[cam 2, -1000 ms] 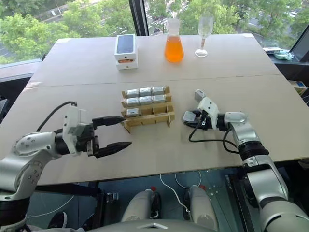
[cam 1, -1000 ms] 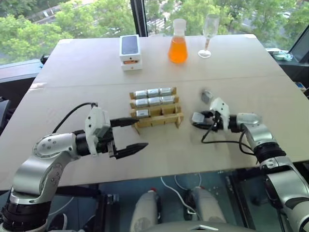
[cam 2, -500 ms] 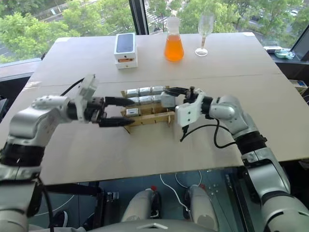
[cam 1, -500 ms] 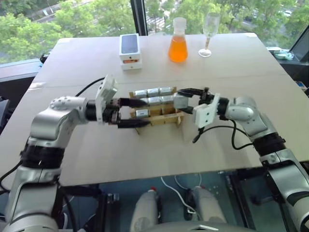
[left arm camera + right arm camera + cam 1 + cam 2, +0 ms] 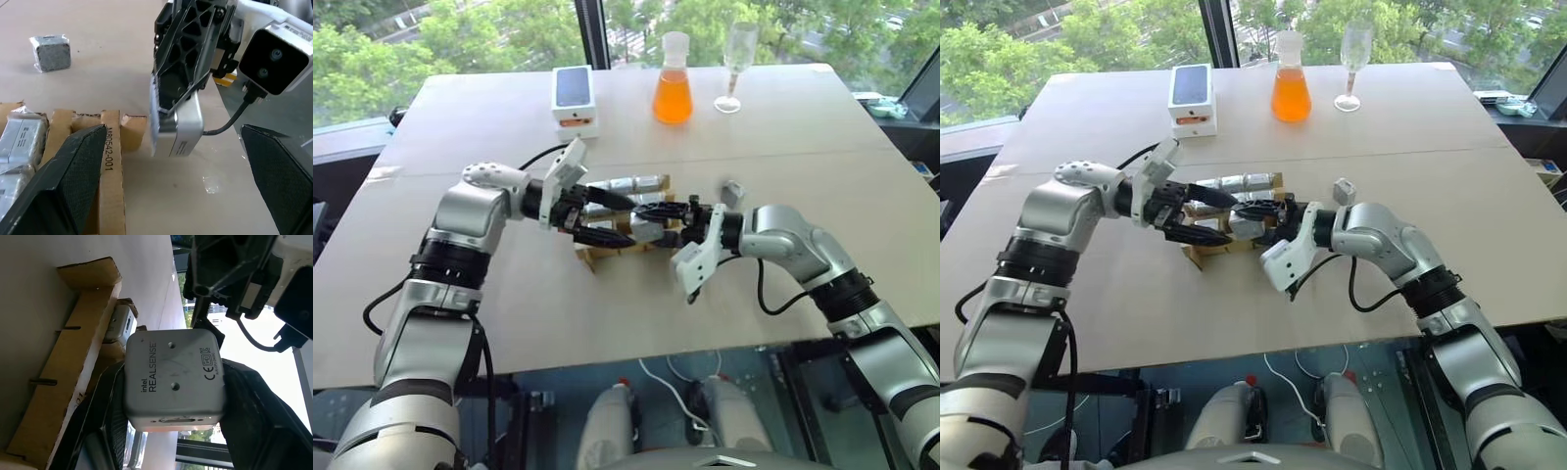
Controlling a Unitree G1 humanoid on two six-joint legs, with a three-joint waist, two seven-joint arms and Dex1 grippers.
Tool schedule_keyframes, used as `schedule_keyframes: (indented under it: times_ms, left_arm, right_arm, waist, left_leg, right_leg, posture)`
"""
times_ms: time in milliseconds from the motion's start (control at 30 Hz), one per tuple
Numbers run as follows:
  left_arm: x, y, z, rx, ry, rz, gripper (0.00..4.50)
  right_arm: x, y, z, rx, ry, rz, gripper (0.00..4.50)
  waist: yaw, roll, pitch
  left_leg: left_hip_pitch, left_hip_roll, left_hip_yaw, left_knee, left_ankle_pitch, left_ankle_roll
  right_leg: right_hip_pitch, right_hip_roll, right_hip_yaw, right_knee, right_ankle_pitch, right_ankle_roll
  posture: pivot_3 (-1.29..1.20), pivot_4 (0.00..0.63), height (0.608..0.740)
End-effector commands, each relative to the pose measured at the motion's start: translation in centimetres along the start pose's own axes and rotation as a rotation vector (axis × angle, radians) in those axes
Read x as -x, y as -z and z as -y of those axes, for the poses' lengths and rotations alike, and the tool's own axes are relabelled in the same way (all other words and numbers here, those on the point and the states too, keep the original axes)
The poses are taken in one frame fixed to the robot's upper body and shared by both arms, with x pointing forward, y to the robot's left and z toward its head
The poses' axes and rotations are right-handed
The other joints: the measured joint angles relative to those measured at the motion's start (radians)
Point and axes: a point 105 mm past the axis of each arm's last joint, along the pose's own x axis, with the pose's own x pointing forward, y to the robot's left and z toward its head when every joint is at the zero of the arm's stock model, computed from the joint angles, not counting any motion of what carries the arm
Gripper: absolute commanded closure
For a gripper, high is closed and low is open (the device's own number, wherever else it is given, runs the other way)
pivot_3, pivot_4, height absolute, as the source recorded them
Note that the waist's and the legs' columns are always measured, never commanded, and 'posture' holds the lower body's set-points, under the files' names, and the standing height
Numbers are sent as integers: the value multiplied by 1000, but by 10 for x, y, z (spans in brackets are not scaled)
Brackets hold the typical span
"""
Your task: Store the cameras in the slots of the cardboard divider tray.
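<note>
The cardboard divider tray lies mid-table, with several silver cameras standing in its far slots. My right gripper is shut on one more silver camera and holds it just above the tray's near right corner. My left gripper reaches in from the left over the tray. It is open, and its fingers are spread wide on either side of the held camera without touching it. Another camera lies loose on the table to the right of the tray.
At the far side stand a white phone box, a flask of orange liquid and a wine glass. The right arm's black cable hangs near the table's front edge.
My right gripper has risen, rolled over and carried its camera left to the tray. The left gripper has swung forward over the tray, still open.
</note>
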Motion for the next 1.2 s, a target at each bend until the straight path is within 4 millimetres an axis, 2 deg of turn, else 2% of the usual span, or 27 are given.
schedule_keyframes:
  times_ms: [33, 233, 333, 367, 400, 467, 500, 567, 600, 633, 667, 800, 900, 1033, 1100, 1200]
  left_arm:
    - [-3, -11, 3, -56, 26, -13, 0]
    - [-6, -4, 4, -40, 36, -24, 0]
    - [-7, -2, 5, -37, 36, -16, 757]
    - [-8, -1, 6, -35, 37, -17, 1447]
    - [-8, 0, 6, -34, 38, -19, 1650]
    - [-8, 2, 6, -40, 32, -25, 2442]
    - [-8, 2, 5, -43, 26, -25, 2989]
    - [-7, 0, 3, -41, 15, -22, 3627]
    - [-6, 0, 2, -42, 12, -24, 3674]
    - [-5, 0, 1, -46, 7, -26, 3674]
    - [-4, 0, 1, -50, 4, -28, 3674]
    - [-2, -4, -2, -90, -5, -27, 3674]
    - [4, -4, -6, -133, -22, -49, 3674]
    - [20, -5, -28, -307, -135, -137, 3674]
    - [25, -5, -38, -327, -177, -146, 3674]
    - [27, -3, -46, -336, -192, -162, 3674]
  right_arm:
    - [-2, -2, 11, 32, 44, 4, 2508]
    - [-5, -5, 10, 25, 49, 9, 2508]
    - [-6, -6, 11, 21, 57, 11, 2508]
    - [-7, -6, 12, 19, 60, 12, 2508]
    - [-7, -6, 12, 18, 62, 12, 2508]
    - [-7, -6, 12, 22, 63, 18, 2508]
    - [-7, -7, 12, 25, 62, 22, 2508]
    - [-8, -8, 12, 22, 61, 30, 2508]
    - [-8, -8, 13, 20, 62, 30, 2508]
    - [-7, -8, 13, 1, 72, 30, 1708]
    - [-7, -8, 14, -13, 79, 29, 1504]
    - [-5, -3, 7, -137, 85, -1, 89]
    - [8, 0, 0, -302, 125, -24, 89]
    - [45, -3, -25, -844, 220, -31, 89]
    - [58, -10, -32, -1029, 250, -21, 89]
    - [78, -9, -46, -1263, 354, -69, 89]
  waist:
    - [-1, 0, 0]
    - [-2, 0, 0]
    - [-2, 0, 0]
    - [-1, 0, 0]
    - [-1, 0, 0]
    - [-2, 0, 0]
    - [-1, 0, 0]
    - [-1, 0, 0]
    - [-1, 0, 0]
    - [-1, 0, 0]
    - [-1, 0, 0]
    - [-1, 0, 0]
    - [-1, 0, 0]
    - [13, -1, 0]
    - [22, -1, 0]
    - [22, -1, 0]
  left_leg:
    - [0, 0, 0, 0, 0, 0]
    - [0, 0, 0, 0, 0, 0]
    - [0, 0, 0, 0, 0, 0]
    - [0, 0, 0, 0, 0, 0]
    - [0, 0, 0, 0, 0, 0]
    - [0, 0, 0, 0, 0, 0]
    - [0, 0, 0, 0, 0, 0]
    - [0, 0, 0, 0, 0, 0]
    - [0, 0, 0, 0, 0, 0]
    - [0, 0, 0, 0, 0, 0]
    - [0, 0, 0, 0, 0, 0]
    - [0, 0, 0, 0, 0, 0]
    - [0, 0, -1, 0, 0, 0]
    - [-1, 0, -2, 1, 0, 0]
    - [-2, -1, -3, 0, 0, 0]
    - [-1, -1, -2, 1, 0, 1]
  right_leg:
    - [0, 0, 0, 0, 0, 0]
    - [0, 0, 0, 0, 0, 0]
    - [0, 0, 0, 0, 0, 0]
    - [0, 0, 0, 0, 0, 0]
    - [0, 0, 0, 0, 0, 0]
    - [0, 0, 0, 0, 0, 0]
    - [0, 0, 0, 0, 0, 0]
    - [0, 0, 0, 0, 0, 0]
    - [0, 0, 0, 0, 0, 0]
    - [0, 0, 0, 0, 0, 0]
    - [0, 0, 0, 0, 0, 0]
    - [0, 0, 0, 0, 0, 0]
    - [0, 0, 0, 0, 0, 0]
    - [0, 0, -2, 0, 0, 0]
    - [1, 0, -3, -1, 0, 0]
    - [1, -1, -3, -1, 0, 0]
  posture:
    - [0, 150, 740]
    - [0, 150, 740]
    - [0, 150, 740]
    - [0, 150, 740]
    - [0, 150, 740]
    - [0, 150, 740]
    - [0, 150, 740]
    - [0, 150, 740]
    - [0, 150, 740]
    - [0, 150, 740]
    - [0, 150, 740]
    - [0, 150, 740]
    - [0, 150, 740]
    - [0, 150, 740]
    - [0, 150, 740]
    - [0, 150, 740]
